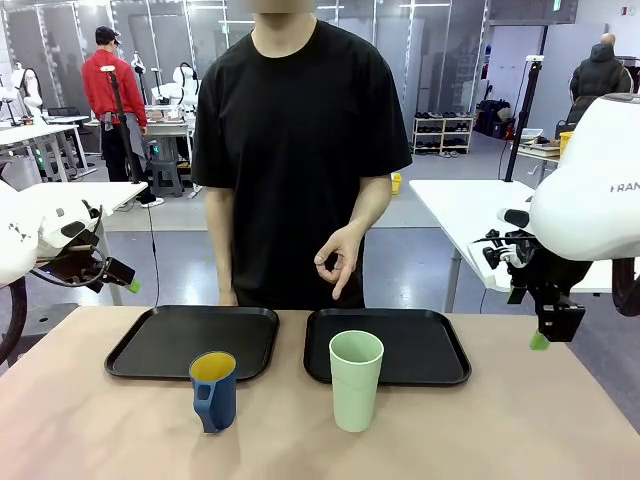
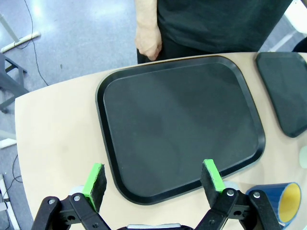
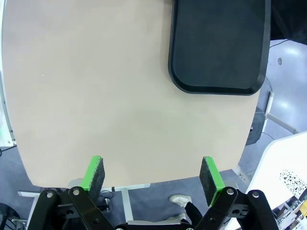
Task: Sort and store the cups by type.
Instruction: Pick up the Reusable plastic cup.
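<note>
Hanging above the near edge of the left tray [image 2: 182,124], the left pincer [image 2: 153,177] stands wide and holds nothing. The right pincer [image 3: 152,173] is equally wide and empty, hovering just inside the worktop's [image 3: 96,96] edge with the right tray [image 3: 218,48] well ahead of it.

The dark blue mug [image 2: 280,201] stands on the worktop just beside the left pincer, outside one of its fingers and close to the tray rim. The mint-green tumbler [image 1: 355,380] stands well apart from the right pincer, lower and inward of it, in front of the right tray. Neither cup is stored yet.

Risks, as I judge them:
- The tumbler is tall and looks light, so a finger clipping its rim on the way down would likely tip it.
- The mug's handle faces the robot's side. Closing across the handle could twist the mug in the grip.
- The cups stand near each other, so both arms reaching inward together might collide.
- The person's hand [image 1: 338,262] hovers over the right tray's far side, where a carried cup could meet it.
</note>
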`<state>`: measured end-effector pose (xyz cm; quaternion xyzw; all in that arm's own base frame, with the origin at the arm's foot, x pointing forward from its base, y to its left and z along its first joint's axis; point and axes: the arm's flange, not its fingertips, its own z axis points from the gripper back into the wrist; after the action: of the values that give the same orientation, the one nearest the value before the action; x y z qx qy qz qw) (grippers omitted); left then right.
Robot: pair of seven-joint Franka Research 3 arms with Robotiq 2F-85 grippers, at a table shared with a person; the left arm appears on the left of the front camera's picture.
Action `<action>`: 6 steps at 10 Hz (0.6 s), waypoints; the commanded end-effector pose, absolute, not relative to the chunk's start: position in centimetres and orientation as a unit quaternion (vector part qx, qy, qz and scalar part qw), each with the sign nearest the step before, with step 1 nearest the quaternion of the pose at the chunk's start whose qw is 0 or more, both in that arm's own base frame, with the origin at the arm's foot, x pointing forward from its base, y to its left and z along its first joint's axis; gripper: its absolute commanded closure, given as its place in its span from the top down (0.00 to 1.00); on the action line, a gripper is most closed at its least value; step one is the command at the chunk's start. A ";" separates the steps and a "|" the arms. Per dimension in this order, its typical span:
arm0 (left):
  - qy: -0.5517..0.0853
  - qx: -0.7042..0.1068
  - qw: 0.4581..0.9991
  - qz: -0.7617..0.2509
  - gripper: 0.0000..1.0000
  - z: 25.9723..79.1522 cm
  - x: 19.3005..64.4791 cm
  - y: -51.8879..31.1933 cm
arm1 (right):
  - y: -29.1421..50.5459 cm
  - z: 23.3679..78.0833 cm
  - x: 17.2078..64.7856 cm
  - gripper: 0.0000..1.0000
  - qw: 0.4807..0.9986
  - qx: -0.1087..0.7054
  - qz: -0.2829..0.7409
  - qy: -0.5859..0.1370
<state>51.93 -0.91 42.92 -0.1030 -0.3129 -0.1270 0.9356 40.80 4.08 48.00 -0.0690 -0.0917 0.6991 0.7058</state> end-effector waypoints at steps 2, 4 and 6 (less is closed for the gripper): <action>-0.315 -0.105 0.935 -0.123 1.00 43.0 52.0 -0.9 | 4.3 45.0 41.2 1.00 0.684 -0.023 0.720 -0.115; -0.315 -0.105 0.935 -0.123 1.00 43.0 52.0 -0.9 | 4.5 41.6 41.4 1.00 0.676 0.021 0.718 -0.166; -0.315 -0.105 0.935 -0.123 1.00 43.0 52.0 -0.9 | 5.3 38.5 41.2 1.00 0.646 0.081 0.723 -0.232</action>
<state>51.93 -0.90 42.92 -0.1030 -0.3129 -0.1270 0.9356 40.54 5.41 40.08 0.0368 -0.1866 0.7082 0.6799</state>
